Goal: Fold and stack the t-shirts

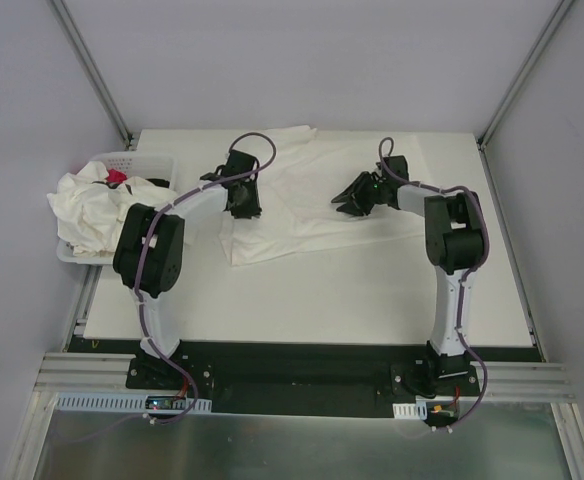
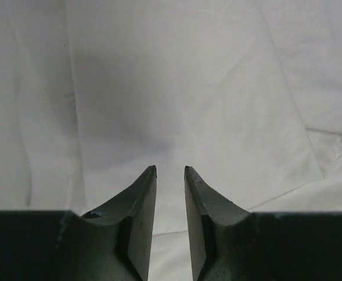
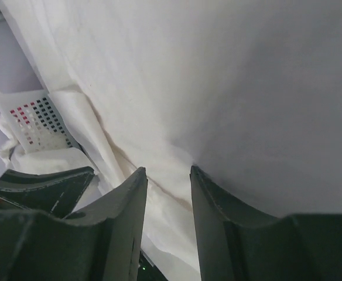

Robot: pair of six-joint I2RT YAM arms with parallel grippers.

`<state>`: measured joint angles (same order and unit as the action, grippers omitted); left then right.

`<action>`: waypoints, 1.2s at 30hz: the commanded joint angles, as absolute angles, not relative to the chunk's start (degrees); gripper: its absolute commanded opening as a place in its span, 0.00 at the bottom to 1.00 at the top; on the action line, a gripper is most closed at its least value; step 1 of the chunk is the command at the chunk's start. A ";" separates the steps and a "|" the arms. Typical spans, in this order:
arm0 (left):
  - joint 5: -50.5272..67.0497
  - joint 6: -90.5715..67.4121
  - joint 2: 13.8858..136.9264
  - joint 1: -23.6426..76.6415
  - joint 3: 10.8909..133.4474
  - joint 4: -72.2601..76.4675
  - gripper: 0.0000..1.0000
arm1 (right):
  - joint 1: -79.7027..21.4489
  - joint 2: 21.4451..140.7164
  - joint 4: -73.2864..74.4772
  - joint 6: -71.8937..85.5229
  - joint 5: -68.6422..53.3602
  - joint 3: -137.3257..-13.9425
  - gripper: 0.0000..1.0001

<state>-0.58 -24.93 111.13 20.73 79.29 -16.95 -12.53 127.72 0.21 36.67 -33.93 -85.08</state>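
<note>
One off-white t-shirt [image 1: 302,215] lies spread out and creased across the back middle of the table. My left gripper [image 1: 244,208] hangs over its left part. In the left wrist view its jaws [image 2: 170,168] stand a narrow gap apart just above the fabric [image 2: 188,88], with nothing pinched between them. My right gripper [image 1: 344,203] lies low over the shirt's right part, pointing left. In the right wrist view it [image 3: 168,170] is open, one fingertip [image 3: 195,172] against the cloth [image 3: 247,88] and a fold running past the gap. More t-shirts [image 1: 92,215] are heaped at the left.
A white perforated basket [image 1: 137,160] stands at the table's left edge under the heap, and shows in the right wrist view [image 3: 33,120]. A bit of red cloth shows among the heaped cloth. Metal frame posts rise at both back corners.
</note>
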 commanded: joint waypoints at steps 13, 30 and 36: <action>-3.33 -27.42 101.25 22.50 73.39 -17.05 0.23 | -2.98 120.06 -2.37 37.44 -29.62 -78.48 0.39; -13.19 -25.93 115.48 19.25 90.43 -17.05 0.59 | -7.91 115.14 -2.19 37.35 -32.34 -76.74 0.39; -13.88 -25.67 118.03 18.98 91.23 -16.96 0.58 | -6.95 114.26 -2.46 36.83 -32.69 -75.24 0.39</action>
